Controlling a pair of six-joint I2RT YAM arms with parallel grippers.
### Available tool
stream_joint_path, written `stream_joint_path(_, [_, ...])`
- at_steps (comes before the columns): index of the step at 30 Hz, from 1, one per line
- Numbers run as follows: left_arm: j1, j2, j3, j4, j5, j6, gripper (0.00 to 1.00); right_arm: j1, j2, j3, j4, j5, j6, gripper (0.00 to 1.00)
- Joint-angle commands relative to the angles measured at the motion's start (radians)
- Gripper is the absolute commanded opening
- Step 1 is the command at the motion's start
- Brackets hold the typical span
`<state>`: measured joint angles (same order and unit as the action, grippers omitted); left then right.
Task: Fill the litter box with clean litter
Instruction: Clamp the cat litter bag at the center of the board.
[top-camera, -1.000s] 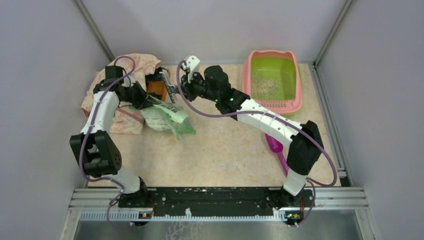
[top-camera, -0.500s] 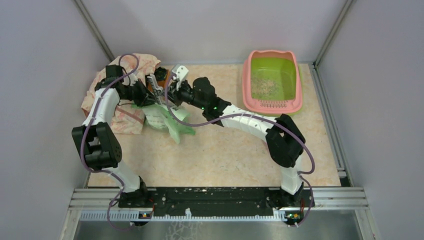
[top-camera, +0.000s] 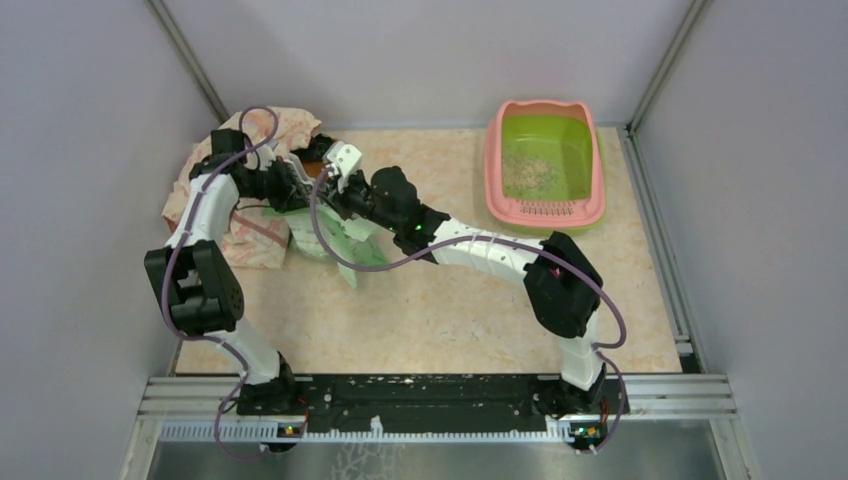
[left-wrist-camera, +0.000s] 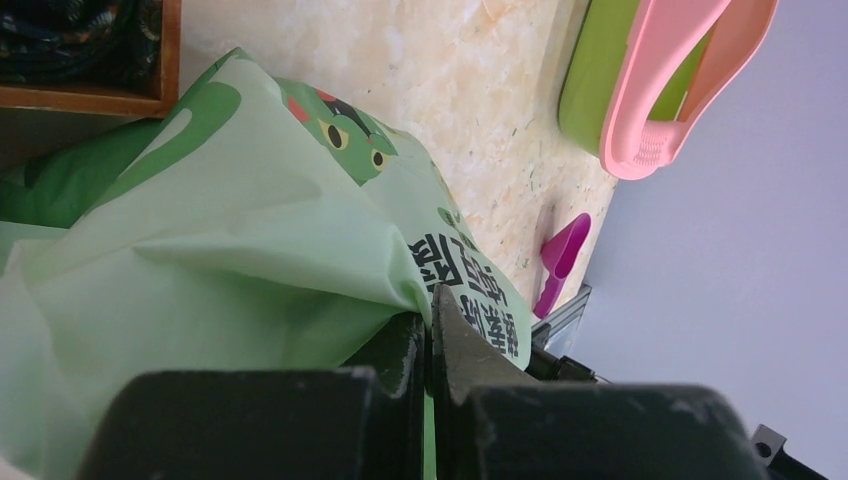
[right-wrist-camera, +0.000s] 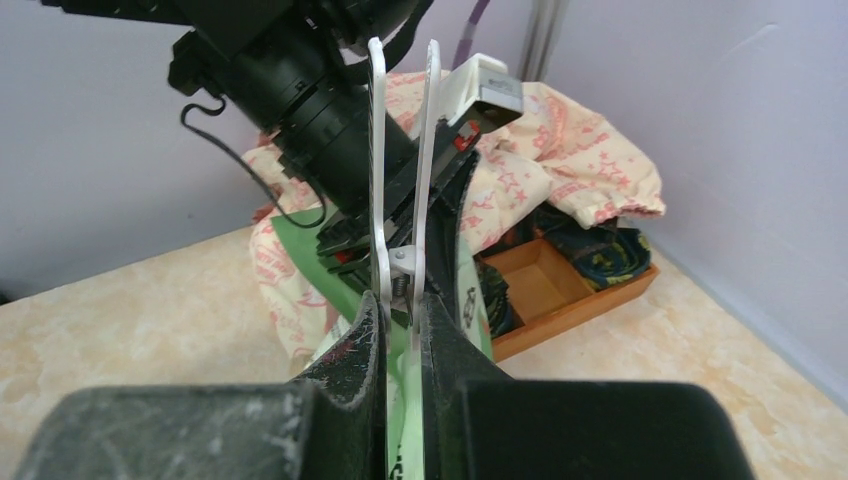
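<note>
The litter box (top-camera: 592, 205), pink-rimmed with a lime-green basin, stands at the back right and shows in the left wrist view (left-wrist-camera: 655, 90). A thin patch of pale clean litter (top-camera: 530, 175) lies in it. My left gripper (left-wrist-camera: 430, 305) is shut on the folded top edge of the light green printed bag (left-wrist-camera: 250, 230), at the back left of the top view (top-camera: 290, 187). My right gripper (right-wrist-camera: 400, 305) (top-camera: 325, 183) is shut on a white spring clip (right-wrist-camera: 400, 150) whose arms straddle the bag's edge (right-wrist-camera: 400, 410), right beside the left gripper.
A brown wooden tray (right-wrist-camera: 560, 290) with dark items sits just behind the bag, beside a star-printed cloth (top-camera: 255, 240) against the left wall. A purple scoop (left-wrist-camera: 560, 255) lies on the table; the right arm hides it in the top view. Walls enclose three sides.
My right arm has swung left with the clip, from the table's middle back to the bag's top at the left gripper. The left gripper has stayed on the bag.
</note>
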<state>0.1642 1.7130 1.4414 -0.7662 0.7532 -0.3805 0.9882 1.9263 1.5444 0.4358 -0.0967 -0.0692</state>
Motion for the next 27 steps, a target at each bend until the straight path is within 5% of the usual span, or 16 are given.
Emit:
stream_joint_path(1, [0.003,-0.016,0.072,0.025,0.1,0.023,0.01,0.013,-0.027,0.01,0.114,0.086,-0.076,0.0])
stream_joint_path(27, [0.002,-0.013,0.117,0.001,0.105,0.012,0.0,0.014,0.033,0.017,0.069,0.031,-0.061,0.0])
